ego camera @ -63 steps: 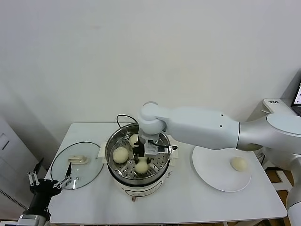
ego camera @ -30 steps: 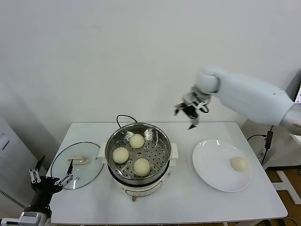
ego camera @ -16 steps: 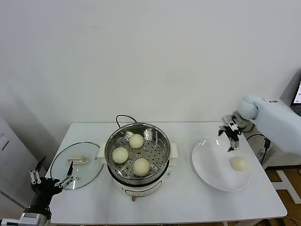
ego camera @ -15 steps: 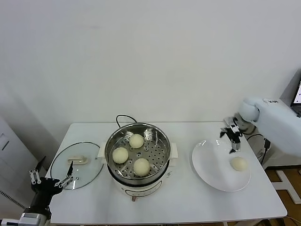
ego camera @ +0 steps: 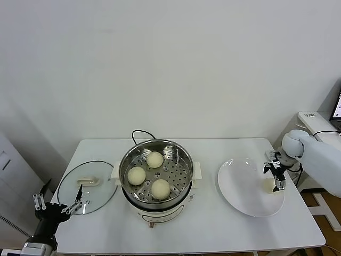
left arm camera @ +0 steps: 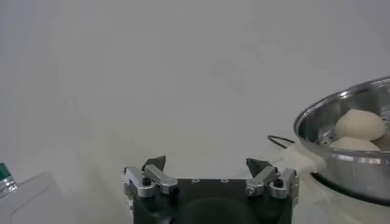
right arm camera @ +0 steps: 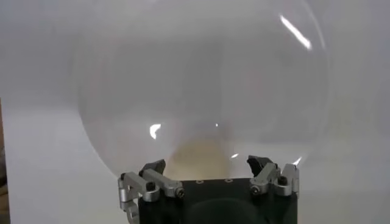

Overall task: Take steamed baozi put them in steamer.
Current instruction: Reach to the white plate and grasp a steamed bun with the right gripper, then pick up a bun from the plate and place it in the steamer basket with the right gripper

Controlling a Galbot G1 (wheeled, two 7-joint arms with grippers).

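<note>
Three cream-white baozi lie on the perforated tray of the steel steamer at the table's middle: one at the back, one at the left, one at the front. A fourth baozi lies on the white plate at the right, mostly hidden by my right gripper, which hangs open right over it. In the right wrist view that baozi sits between the spread fingertips of the gripper. My left gripper is open and parked at the table's front left corner.
A round glass lid with a white handle lies left of the steamer. A black cord runs behind the pot. The left wrist view shows the steamer's rim with two buns inside it.
My right arm has left the steamer, where a third baozi now lies, swung right across the table and come down over the baozi on the plate. The left arm has not moved.
</note>
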